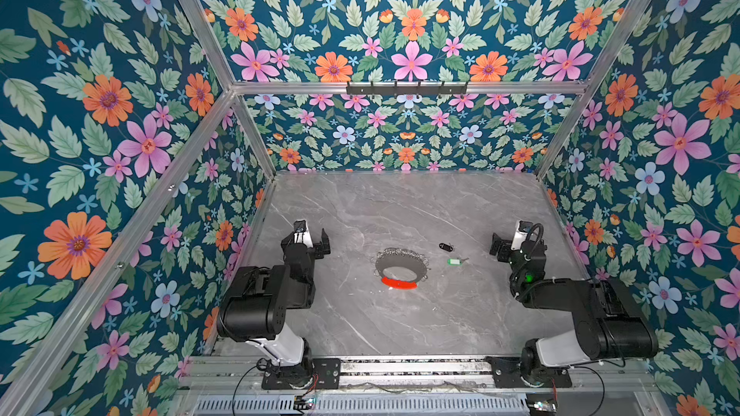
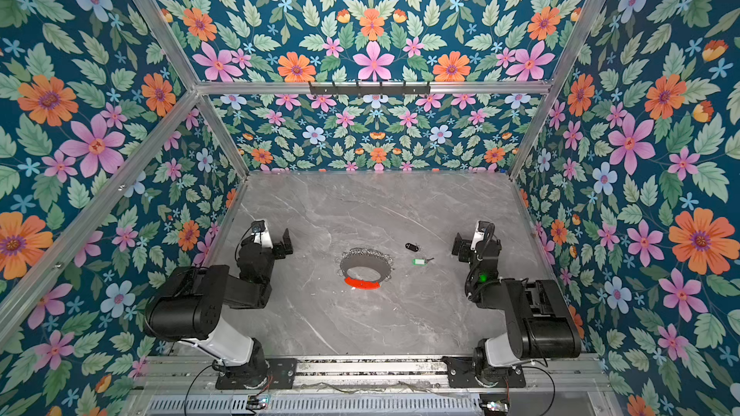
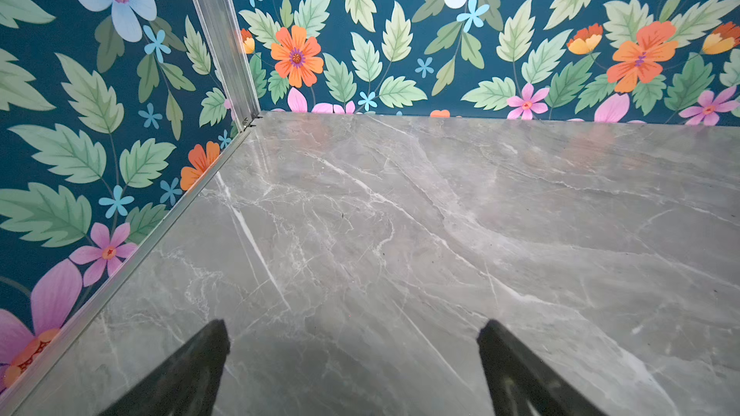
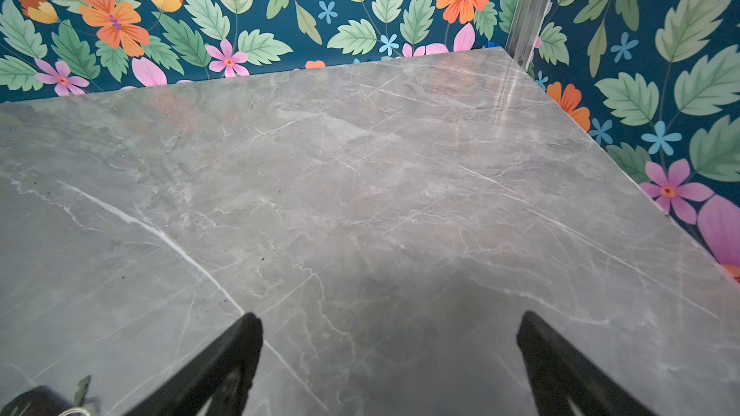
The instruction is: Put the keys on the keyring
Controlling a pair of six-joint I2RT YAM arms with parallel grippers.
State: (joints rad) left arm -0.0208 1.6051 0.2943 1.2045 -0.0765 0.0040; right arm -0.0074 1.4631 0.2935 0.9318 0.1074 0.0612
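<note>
1. The left arm (image 1: 276,294) and the right arm (image 1: 560,298) sit back at the sides of the table (image 1: 400,210); the left jaws and the right jaws both stand wide open and hold nothing, with bare marble between the tips in each wrist view
2. The keyring (image 1: 394,261) lies flat mid-table, its red-orange arc (image 1: 398,283) toward the robot. The two keys lie near it on the right arm's side, clear of it and of each other: the black-fob key (image 1: 445,247) farther back, the green-tag key (image 1: 454,261) nearer the front. Neither is on a ring yet
3. The step in hand looks like the first reach for a key, and the right arm is the closer one
4. The keys are thin and lie flat, so come straight down and close across the tag's narrow width. Leave the metal end free for threading, and keep the tips off the other key
5. The hoop probably slides on this smooth table, so pin its grey band with the left jaws, away from the chosen split ring
6. The split rings are tiny, so move slowly and check alignment in the wrist view
</note>
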